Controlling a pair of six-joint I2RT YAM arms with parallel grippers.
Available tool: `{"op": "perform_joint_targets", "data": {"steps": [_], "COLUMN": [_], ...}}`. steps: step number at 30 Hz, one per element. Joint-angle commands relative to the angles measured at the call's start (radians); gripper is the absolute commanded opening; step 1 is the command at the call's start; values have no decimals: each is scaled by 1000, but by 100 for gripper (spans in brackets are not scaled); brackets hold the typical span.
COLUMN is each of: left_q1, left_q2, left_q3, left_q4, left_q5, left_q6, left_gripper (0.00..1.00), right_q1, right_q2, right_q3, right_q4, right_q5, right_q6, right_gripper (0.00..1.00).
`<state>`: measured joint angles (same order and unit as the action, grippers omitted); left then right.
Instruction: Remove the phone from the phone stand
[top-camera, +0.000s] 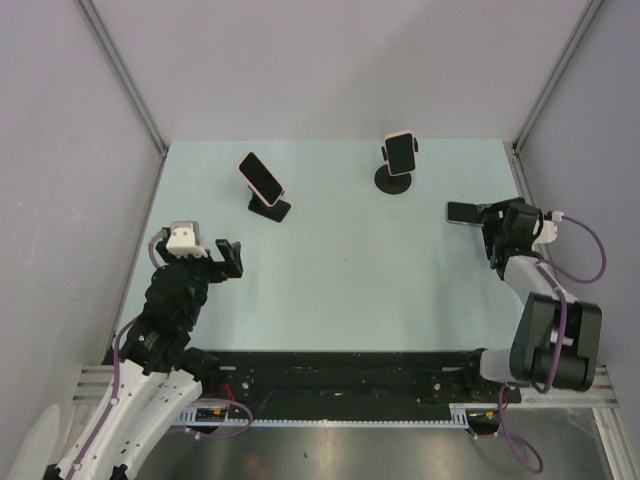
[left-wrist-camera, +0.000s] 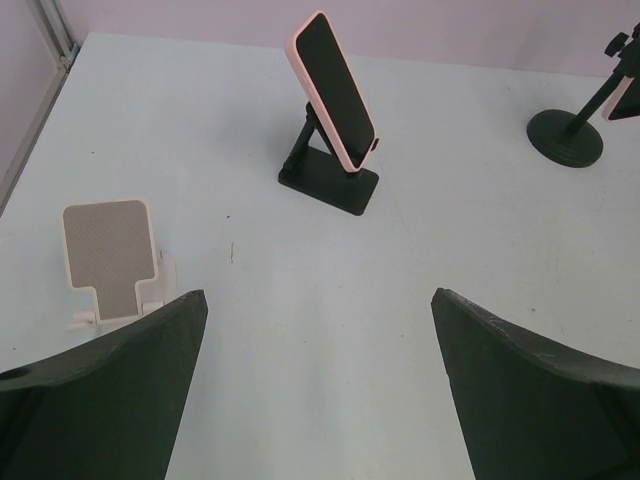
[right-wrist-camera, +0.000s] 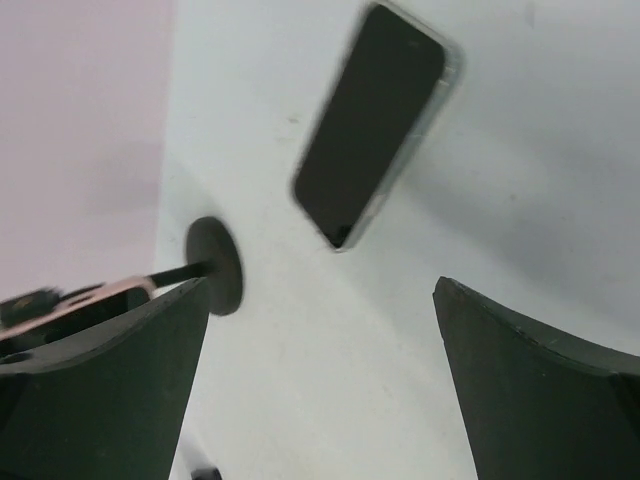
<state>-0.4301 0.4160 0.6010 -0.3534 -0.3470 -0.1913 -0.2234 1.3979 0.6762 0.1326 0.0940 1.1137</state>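
Now both grippers gape wide, holding nothing. The left gripper (left-wrist-camera: 318, 305) faces a pink-cased phone (left-wrist-camera: 335, 88) leaning on its black stand (left-wrist-camera: 330, 188). The right gripper (right-wrist-camera: 320, 300) hovers near a dark phone (right-wrist-camera: 370, 125) lying flat on the table (right-wrist-camera: 560, 160). Only the left wrist and top cameras show a white stand (left-wrist-camera: 107, 255).

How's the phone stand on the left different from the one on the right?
The left stand has a flat rectangular base and a short leaning arm; the right stand has a round base and a thin pole. Both are black, holding the left phone and the right phone.
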Motion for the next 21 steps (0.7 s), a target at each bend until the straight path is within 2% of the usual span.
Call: {"op": "perform_joint_targets", "data": {"steps": [1, 5, 11, 17, 21], "left_q1": [-1, 4, 10, 37, 151], "left_q2": [0, 0, 4, 50, 163], "left_q3": [-4, -7, -12, -17, 5], "left_q4": [31, 30, 28, 11, -4], "left_q5": [-30, -18, -18, -73, -58], "left_q6": [-2, 4, 7, -48, -91], "left_gripper": [100, 100, 100, 100, 100], "right_q1": [-7, -8, -8, 25, 94], "right_q2": [-204, -373, -577, -669, -698], "right_q3": [5, 5, 3, 3, -12], "right_q4": [-95, -191, -249, -291, -295], "right_q5": [-5, -43, -172, -280, -298], "right_q6": [-202, -348, -457, -541, -569], "right_gripper": [100, 100, 100, 100, 100]}}
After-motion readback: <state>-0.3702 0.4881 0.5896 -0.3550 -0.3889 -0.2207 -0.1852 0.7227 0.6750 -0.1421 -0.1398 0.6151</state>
